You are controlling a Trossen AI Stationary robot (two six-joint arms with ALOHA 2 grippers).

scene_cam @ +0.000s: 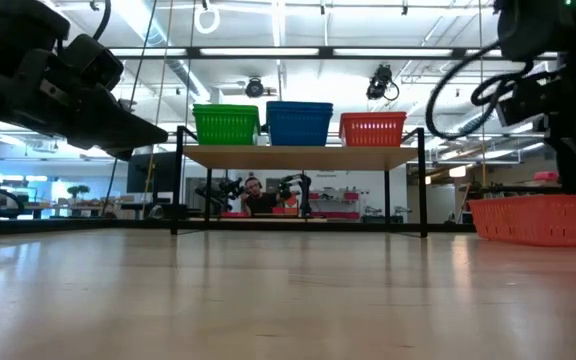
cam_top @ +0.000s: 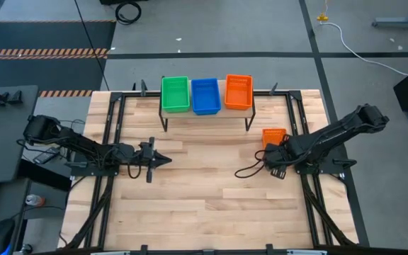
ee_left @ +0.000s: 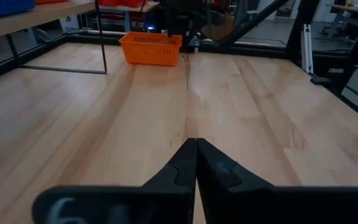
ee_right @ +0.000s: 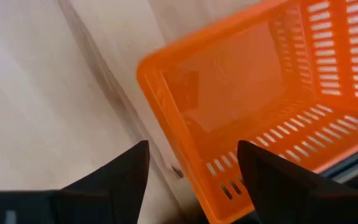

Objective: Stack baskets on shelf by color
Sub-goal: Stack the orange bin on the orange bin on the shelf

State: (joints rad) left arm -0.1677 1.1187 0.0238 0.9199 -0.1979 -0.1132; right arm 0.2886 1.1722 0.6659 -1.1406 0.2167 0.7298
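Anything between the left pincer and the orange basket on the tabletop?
No. The left wrist view shows only bare tabletop between the shut left pincer and the orange basket.

The slatted wooden tabletop (cam_top: 204, 198) stands on a grey concrete floor (cam_top: 211, 35). At eleven o'clock lies a strip of orange-and-black hazard tape (cam_top: 41, 52); at one o'clock a pale cable (cam_top: 353, 42) trails. In the low view, bright ceiling lights (scene_cam: 298, 52) hang over a cluttered workshop, where a person (scene_cam: 256, 197) sits at twelve o'clock
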